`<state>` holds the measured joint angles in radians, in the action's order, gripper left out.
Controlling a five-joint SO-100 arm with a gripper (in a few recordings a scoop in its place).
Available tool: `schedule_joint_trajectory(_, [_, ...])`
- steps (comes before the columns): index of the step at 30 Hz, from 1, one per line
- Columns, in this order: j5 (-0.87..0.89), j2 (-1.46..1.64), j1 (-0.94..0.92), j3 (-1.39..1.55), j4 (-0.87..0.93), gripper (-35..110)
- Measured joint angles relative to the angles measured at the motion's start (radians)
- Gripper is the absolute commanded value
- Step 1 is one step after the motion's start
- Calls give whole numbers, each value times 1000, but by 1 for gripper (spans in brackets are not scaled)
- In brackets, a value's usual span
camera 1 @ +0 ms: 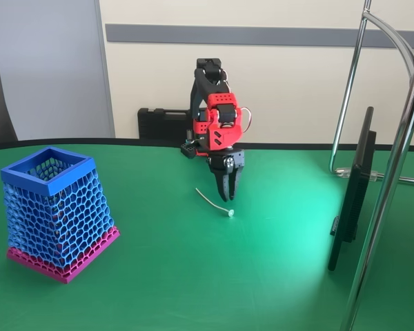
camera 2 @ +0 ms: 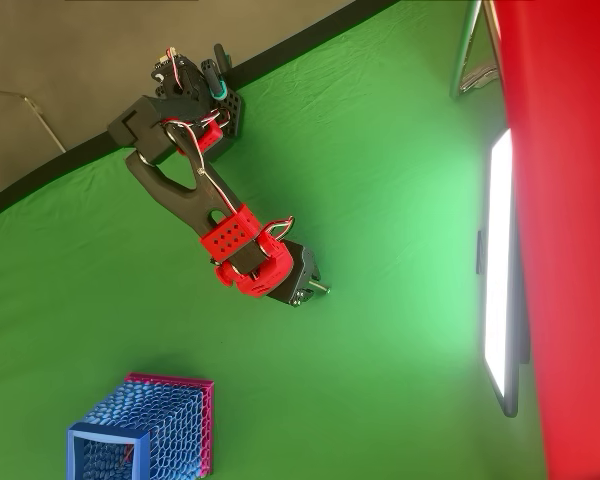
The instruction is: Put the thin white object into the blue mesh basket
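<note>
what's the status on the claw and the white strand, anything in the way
Claw pointing down over the mat, holding nothing. Thin white object flat on the table, close to the fingertips. Blue mesh basket upright far off to the side; path clear.

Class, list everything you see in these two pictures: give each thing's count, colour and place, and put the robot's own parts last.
Basket: one, blue mesh, pink base, on the table's left in the fixed view.
Thin strand: one, white, lying on the cloth just below the jaws.
Tablecloth: one, green.
Case: one, black, behind the arm.
Screen: one, black, right side.
Metal stand: one, silver, right.
Arm: one, red and black, centre.
Gripper: one, black, pointing down, jaws slightly apart.
</note>
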<state>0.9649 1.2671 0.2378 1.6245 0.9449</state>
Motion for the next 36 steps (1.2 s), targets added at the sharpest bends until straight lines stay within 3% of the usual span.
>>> schedule_joint_trajectory(36, [-15,-166,-3,-181,127,15])
